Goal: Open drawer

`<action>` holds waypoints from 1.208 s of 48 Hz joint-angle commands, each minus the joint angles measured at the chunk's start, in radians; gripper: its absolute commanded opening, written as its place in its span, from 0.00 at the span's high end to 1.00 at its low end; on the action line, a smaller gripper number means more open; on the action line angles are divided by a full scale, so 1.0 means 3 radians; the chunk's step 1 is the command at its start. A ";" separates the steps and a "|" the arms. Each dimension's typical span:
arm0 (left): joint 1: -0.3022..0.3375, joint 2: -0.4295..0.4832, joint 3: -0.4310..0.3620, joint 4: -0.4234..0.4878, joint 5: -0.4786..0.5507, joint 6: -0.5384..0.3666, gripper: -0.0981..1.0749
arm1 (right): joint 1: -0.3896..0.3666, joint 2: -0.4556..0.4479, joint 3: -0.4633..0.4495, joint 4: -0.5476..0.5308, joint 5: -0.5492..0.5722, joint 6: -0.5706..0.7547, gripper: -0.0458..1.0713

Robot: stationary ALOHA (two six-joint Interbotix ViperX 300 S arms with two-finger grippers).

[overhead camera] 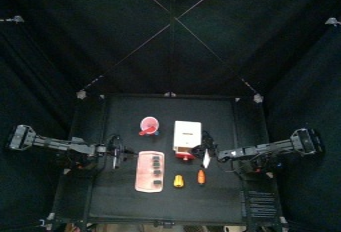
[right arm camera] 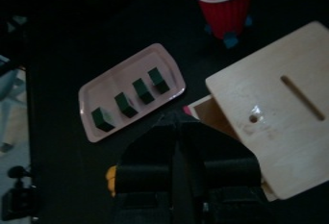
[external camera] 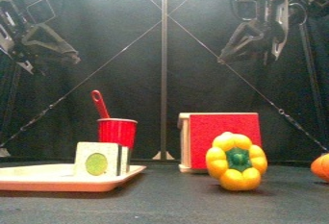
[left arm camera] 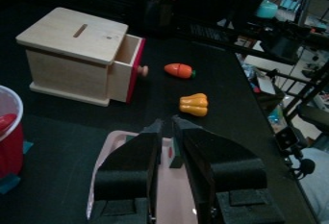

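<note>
The drawer [overhead camera: 188, 132] is a small pale boxy cabinet with a slot mark on its top. Its red front [external camera: 221, 130] faces the table's front edge. In the left wrist view the red drawer front [left arm camera: 133, 69] stands slightly out from the cabinet [left arm camera: 71, 53]. My right gripper [overhead camera: 213, 156] hangs high above the table [external camera: 257, 28], just right of the cabinet's front, open a little and holding nothing. The cabinet top [right arm camera: 290, 103] fills only the right side of the right wrist view beyond that gripper [right arm camera: 188, 136]. My left gripper [left arm camera: 172, 136] rests over the pink tray, jaws apart.
A red cup [external camera: 115, 130] with a red utensil stands left of the drawer. The pink tray [overhead camera: 151, 169] lies in front of it. A yellow pepper [external camera: 237, 161] and an orange vegetable [left arm camera: 179, 71] sit near the drawer's front.
</note>
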 commanded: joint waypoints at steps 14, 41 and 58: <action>0.0286 0.0501 -0.0649 -0.0046 -0.0143 0.0000 0.39 | 0.0077 -0.0102 -0.0440 0.1534 0.1058 -0.0061 0.52; 0.0849 0.1703 -0.1519 -0.0266 -0.0143 0.0020 0.39 | 0.0926 0.0649 -0.0813 0.0961 0.2219 0.0931 0.45; 0.0915 0.2311 -0.1969 0.0041 -0.0092 0.0020 0.39 | 0.1207 0.1345 -0.0987 0.0706 0.2485 0.1672 0.27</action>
